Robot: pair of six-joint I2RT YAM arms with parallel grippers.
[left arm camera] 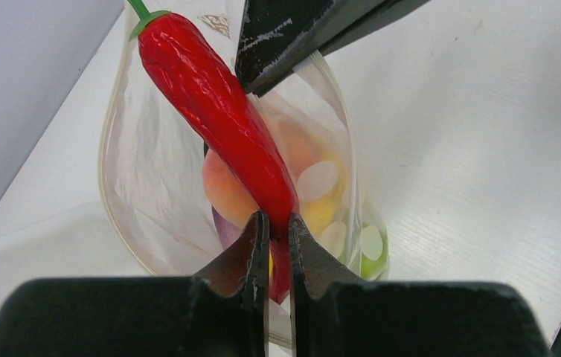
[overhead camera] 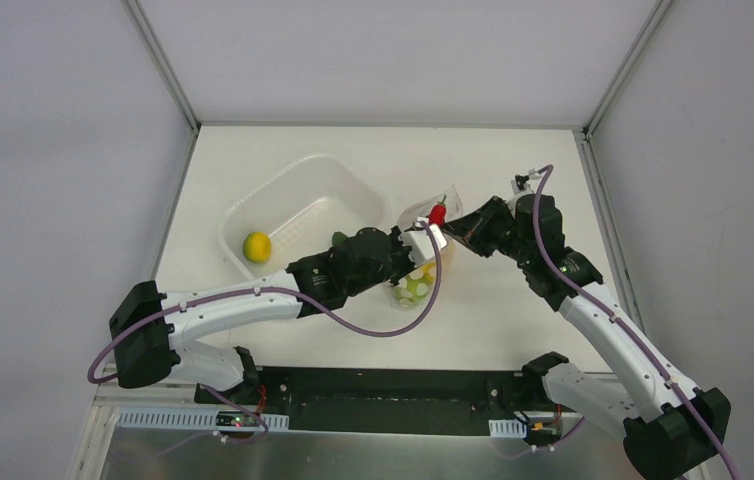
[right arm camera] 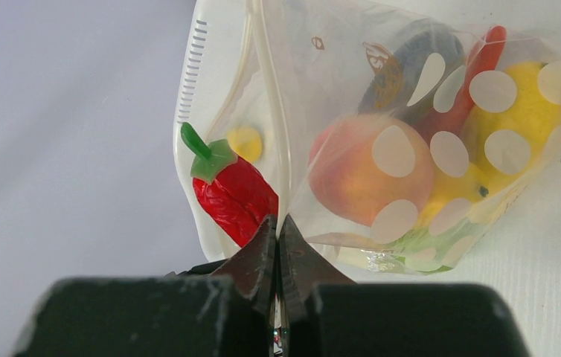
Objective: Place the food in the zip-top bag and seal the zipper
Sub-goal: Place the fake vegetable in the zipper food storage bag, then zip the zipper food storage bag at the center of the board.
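The dotted zip-top bag (overhead camera: pixel 415 286) stands open at mid-table. It holds a peach (right arm camera: pixel 352 171), yellow (right arm camera: pixel 527 119), dark purple (right arm camera: pixel 404 63) and green (left arm camera: pixel 373 260) toy food. My left gripper (overhead camera: pixel 430 234) is nearly shut in front of a red chili pepper (left arm camera: pixel 218 111), which slants into the bag's mouth (left arm camera: pixel 151 171) with its green stem sticking out. My right gripper (overhead camera: pixel 455 229) is shut on the bag's rim at the zipper strip (right arm camera: pixel 266 89) and holds the mouth open. The chili (right arm camera: pixel 229 190) shows just behind that rim.
A white oval tub (overhead camera: pixel 338 185) stands left of the bag with a yellow lemon (overhead camera: pixel 257 246) inside. The table's back edge and the walls lie close behind. Both arms meet over the bag.
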